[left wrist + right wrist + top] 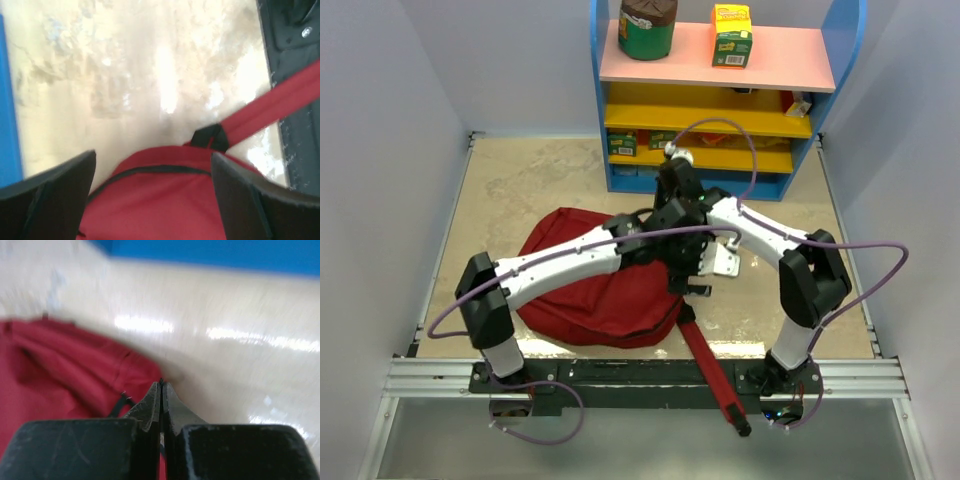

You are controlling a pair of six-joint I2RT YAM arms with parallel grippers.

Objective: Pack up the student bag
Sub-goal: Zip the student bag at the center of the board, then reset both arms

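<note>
The student bag (585, 295) is a dark red fabric backpack lying flat in the middle of the table. One long red strap (705, 360) trails over the near rail. My left gripper (665, 250) hovers over the bag's right end. In the left wrist view it (154, 160) is open wide and empty above the red fabric (160, 210) and a dark zipper line (150, 170). My right gripper (161, 385) is shut at the bag's edge (65, 370), with a thin dark bit, apparently a zipper pull, pinched at its tips. In the top view it (695, 278) is crowded against the left wrist.
A blue shelf unit (720, 100) stands at the back, holding a dark jar (648, 28), a yellow-green box (731, 35) and small items lower down. White walls close both sides. The metal rail (640, 378) runs along the near edge.
</note>
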